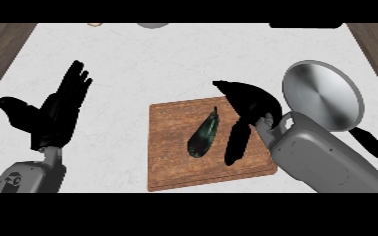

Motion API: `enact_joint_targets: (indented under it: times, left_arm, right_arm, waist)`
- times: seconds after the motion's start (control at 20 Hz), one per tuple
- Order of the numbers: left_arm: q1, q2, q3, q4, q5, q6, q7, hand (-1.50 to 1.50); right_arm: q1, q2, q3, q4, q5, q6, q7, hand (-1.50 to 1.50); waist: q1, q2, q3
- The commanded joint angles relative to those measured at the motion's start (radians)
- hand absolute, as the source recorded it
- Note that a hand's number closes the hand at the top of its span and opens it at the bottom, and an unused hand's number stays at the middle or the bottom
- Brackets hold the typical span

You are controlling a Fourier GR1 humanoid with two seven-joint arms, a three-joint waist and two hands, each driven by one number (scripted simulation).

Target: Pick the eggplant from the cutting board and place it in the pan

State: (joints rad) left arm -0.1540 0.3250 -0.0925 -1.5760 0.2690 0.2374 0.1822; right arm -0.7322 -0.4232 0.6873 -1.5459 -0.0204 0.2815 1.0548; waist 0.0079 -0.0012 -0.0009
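A dark green-purple eggplant (204,134) lies slantwise on the wooden cutting board (171,167) in the middle of the counter. My right hand (249,102) hovers over the board's right part, just right of the eggplant and apart from it, with its fingers relaxed and nothing in them. The silver pan (322,95) stands to the right of the board, its black handle (364,140) running out of view at the right edge. At the left, my left hand (59,111) rests open with fingers pointing up.
White marble counter (170,60) with wooden edges at the far left and far right. A grey round object (152,25), a small tan item (94,24) and a dark object (306,25) sit along the back edge.
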Motion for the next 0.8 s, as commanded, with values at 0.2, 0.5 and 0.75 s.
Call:
enact_joint_targets:
  times: [0.2, 0.5, 0.75]
  left_arm:
    - [-0.008, 0.005, 0.044, 0.008, 0.008, -0.056, 0.003, 0.0]
    - [-0.026, -0.003, 0.044, -0.033, -0.002, -0.028, 0.077, 0.0]
    - [0.008, 0.02, 0.093, -0.018, 0.016, -0.092, 0.023, 0.0]
  right_arm:
    - [-0.068, 0.148, -0.032, 0.134, 0.081, 0.06, 0.103, -1.5]
    - [-0.053, 0.188, -0.006, 0.188, 0.1, 0.073, 0.149, -1.5]
    - [-0.034, 0.216, -0.03, 0.32, 0.163, 0.059, 0.028, -1.5]
  waist:
    - [0.001, 0.001, 0.0]
    - [-0.003, -0.002, 0.001]
    - [0.002, 0.001, 0.001]
